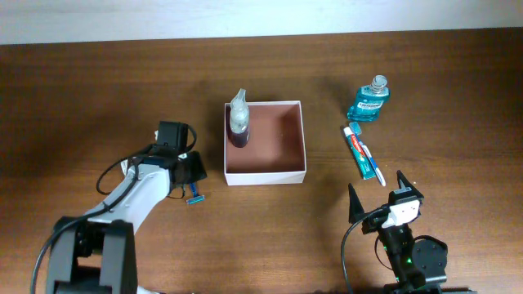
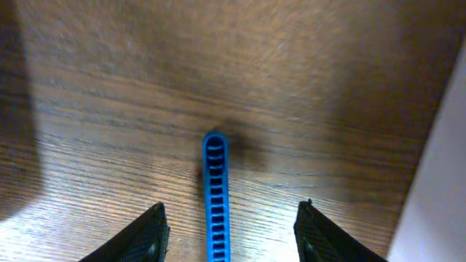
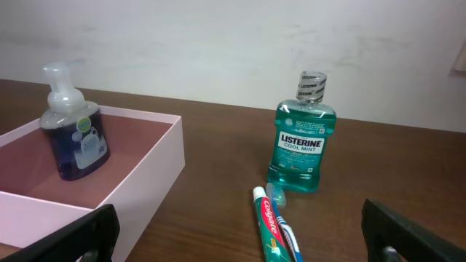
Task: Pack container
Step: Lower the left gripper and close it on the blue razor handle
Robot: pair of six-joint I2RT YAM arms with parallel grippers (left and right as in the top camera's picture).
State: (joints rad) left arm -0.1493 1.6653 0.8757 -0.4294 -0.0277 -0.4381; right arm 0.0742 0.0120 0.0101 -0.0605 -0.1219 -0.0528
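The container (image 1: 304, 145) is a square white-walled box with a reddish-brown inside at the table's middle; it also shows in the right wrist view (image 3: 149, 164). A soap pump bottle (image 1: 239, 121) stands upright in its far left corner, also seen in the right wrist view (image 3: 73, 136). My left gripper (image 2: 229, 233) is open, low over the table left of the container, with a blue ribbed handle (image 2: 215, 196) lying between its fingers; its end shows overhead (image 1: 195, 198). My right gripper (image 1: 382, 193) is open and empty near the front edge.
A teal mouthwash bottle (image 1: 370, 101) stands right of the container, also in the right wrist view (image 3: 302, 142). A toothpaste tube (image 1: 355, 150) and a toothbrush (image 1: 373, 166) lie side by side in front of the bottle.
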